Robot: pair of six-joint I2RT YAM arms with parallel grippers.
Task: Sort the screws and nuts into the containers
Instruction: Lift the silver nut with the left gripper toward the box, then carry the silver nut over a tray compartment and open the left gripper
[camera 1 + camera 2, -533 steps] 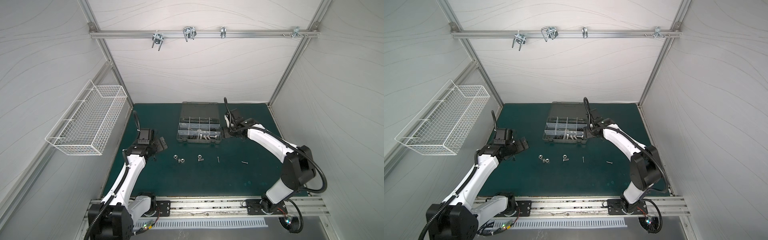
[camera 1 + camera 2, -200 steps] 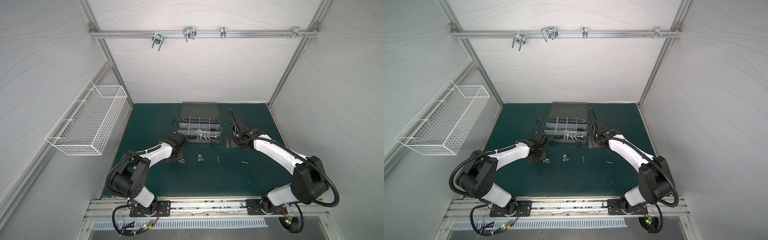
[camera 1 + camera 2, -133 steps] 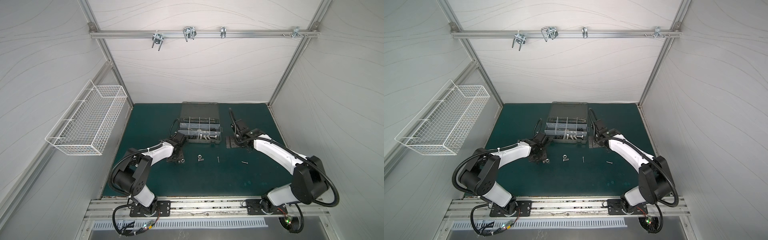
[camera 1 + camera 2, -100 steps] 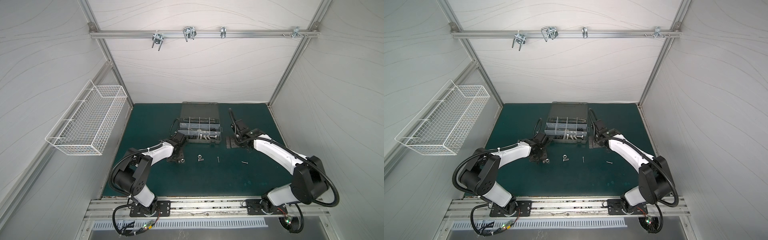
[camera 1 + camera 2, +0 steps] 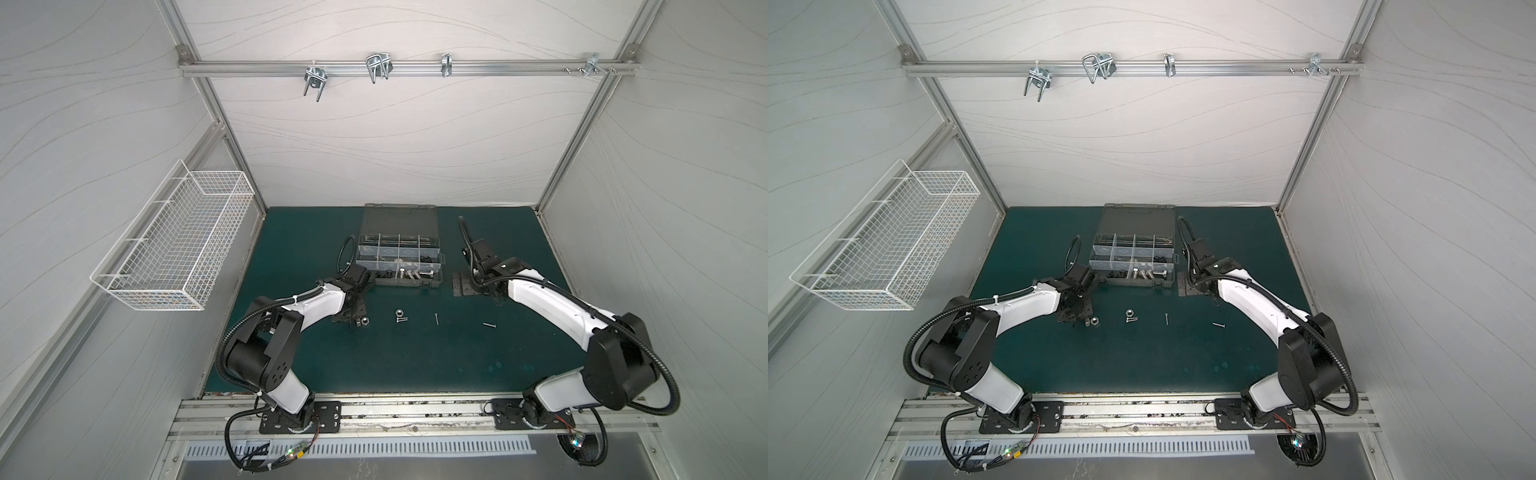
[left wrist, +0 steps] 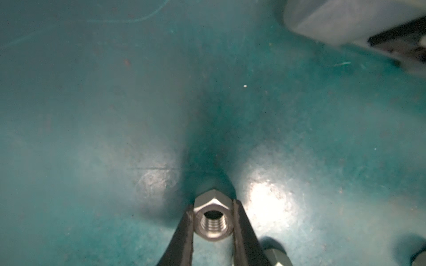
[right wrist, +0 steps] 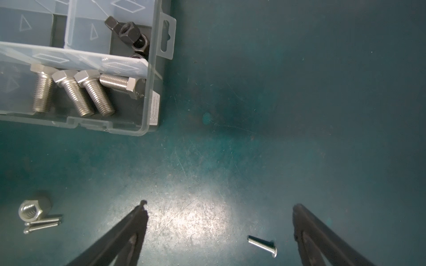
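Observation:
My left gripper (image 6: 213, 208) is shut on a silver hex nut (image 6: 213, 221) low over the green mat; a second nut (image 5: 365, 321) lies just beside it. In both top views this gripper (image 5: 1077, 320) is left of the loose parts. My right gripper (image 7: 220, 207) hangs open above a thin silver screw (image 7: 262, 245), right of the organizer case (image 5: 407, 283). The containers hold silver hex bolts (image 7: 92, 92) and black nuts (image 7: 129, 32). Another silver nut (image 7: 31, 209) lies with two thin screws (image 7: 41, 224). One more thin screw (image 5: 436, 318) lies mid-mat.
The case lid (image 5: 400, 218) lies open toward the back wall. A white wire basket (image 5: 174, 249) hangs on the left wall. Silver U-hooks (image 5: 377, 66) hang from the rail high at the back.
The left arm came in from the far left to the pair of nuts, and its jaws closed on one. The right gripper drew back from the case and stays open.

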